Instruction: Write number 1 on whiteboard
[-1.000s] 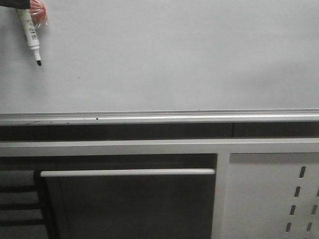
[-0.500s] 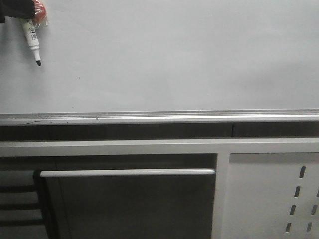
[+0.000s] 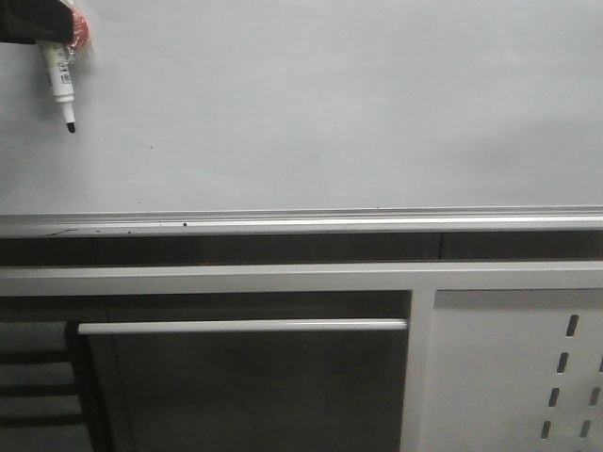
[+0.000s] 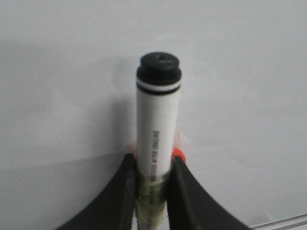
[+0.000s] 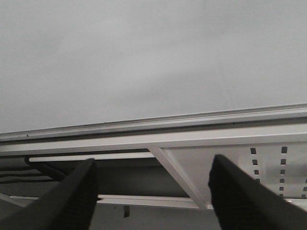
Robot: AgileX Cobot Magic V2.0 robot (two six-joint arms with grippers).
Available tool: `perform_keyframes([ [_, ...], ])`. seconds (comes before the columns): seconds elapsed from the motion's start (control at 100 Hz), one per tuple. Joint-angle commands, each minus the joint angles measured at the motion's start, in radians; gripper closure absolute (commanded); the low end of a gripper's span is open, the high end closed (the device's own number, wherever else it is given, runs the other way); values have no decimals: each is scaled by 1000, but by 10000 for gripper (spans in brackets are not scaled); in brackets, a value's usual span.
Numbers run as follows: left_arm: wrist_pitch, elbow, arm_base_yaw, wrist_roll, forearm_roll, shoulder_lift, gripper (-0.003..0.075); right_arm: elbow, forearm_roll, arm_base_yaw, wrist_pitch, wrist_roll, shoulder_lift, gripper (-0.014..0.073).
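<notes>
No number 1 yet: whiteboard (image 3: 330, 113), smooth matte pale grey, is unmarked apart from tiny specks. Marker (image 3: 58, 75), a white cylinder with black tip pointing down, sits at the board's upper left, pinched by left gripper (image 4: 152, 184); it has crept slightly down over the last second, no stroke begun. Right gripper (image 5: 152, 184) is spread, empty, near the silver rail (image 3: 377, 222).

The left gripper (image 4: 151, 179) has smooth matte black jaws that curve outward toward their base. The right gripper (image 5: 151, 179) shows the same black, tapering, unmarked jaws.
</notes>
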Motion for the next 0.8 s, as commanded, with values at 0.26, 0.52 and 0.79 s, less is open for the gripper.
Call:
perform_keyframes([
  [0.26,191,-37,-95,-2,201,-95,741,-56,12,2,34,-76,12,146],
  [0.52,213,-41,-387,-2,358,-63,741,-258,304,2,382,-473,142,146],
  [0.79,240,-122,-513,-2,389,54,741,-505,438,11,708,-573,362,146],
])
